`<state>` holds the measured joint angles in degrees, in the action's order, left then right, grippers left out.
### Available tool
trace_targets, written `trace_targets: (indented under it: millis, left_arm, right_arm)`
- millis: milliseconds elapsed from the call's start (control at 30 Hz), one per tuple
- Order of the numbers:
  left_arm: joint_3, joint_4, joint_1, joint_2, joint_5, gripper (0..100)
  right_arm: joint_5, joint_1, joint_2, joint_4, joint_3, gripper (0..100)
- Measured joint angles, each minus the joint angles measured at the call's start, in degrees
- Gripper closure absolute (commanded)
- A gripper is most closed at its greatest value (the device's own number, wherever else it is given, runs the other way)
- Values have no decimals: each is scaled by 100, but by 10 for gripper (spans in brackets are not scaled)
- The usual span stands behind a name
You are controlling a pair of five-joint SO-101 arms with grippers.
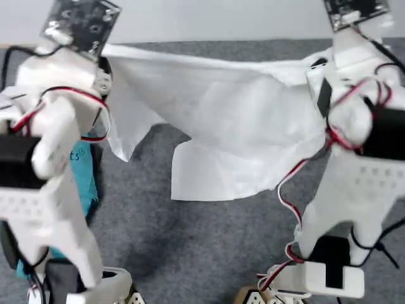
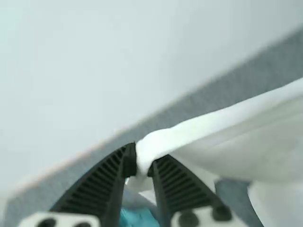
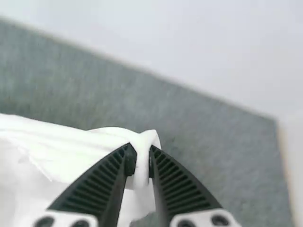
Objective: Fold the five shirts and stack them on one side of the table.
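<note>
A white shirt [image 1: 234,126] hangs stretched between my two arms above the grey table, its lower part draping down toward the middle. My left gripper [image 2: 139,168] is shut on one bunched corner of the white shirt [image 2: 227,142] at the far left. At the far right my right gripper [image 3: 139,163] is shut on the other corner of the white shirt [image 3: 57,151]. A teal shirt [image 1: 85,174] lies on the table under the left arm, mostly hidden by it.
The grey table surface [image 1: 209,247] lies open in front of the hanging cloth. A pale wall [image 3: 189,38] rises behind the table's far edge. Arm bases and cables [image 1: 316,272] stand along the near edge.
</note>
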<state>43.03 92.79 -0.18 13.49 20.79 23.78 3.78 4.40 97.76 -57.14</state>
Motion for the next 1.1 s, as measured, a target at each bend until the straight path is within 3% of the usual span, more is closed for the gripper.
trace_targets:
  millis: [433,633,1100]
  left_arm:
    - [53,-1811,-26,1354,9,995]
    - [53,-1582,-44,1776,527,995]
    - [62,-598,-62,2699,862,995]
  right_arm:
    - [0,0,1055,-695,-1292,991]
    - [334,132,1662,-598,-1319,991]
    - [413,484,2444,-220,-1380,991]
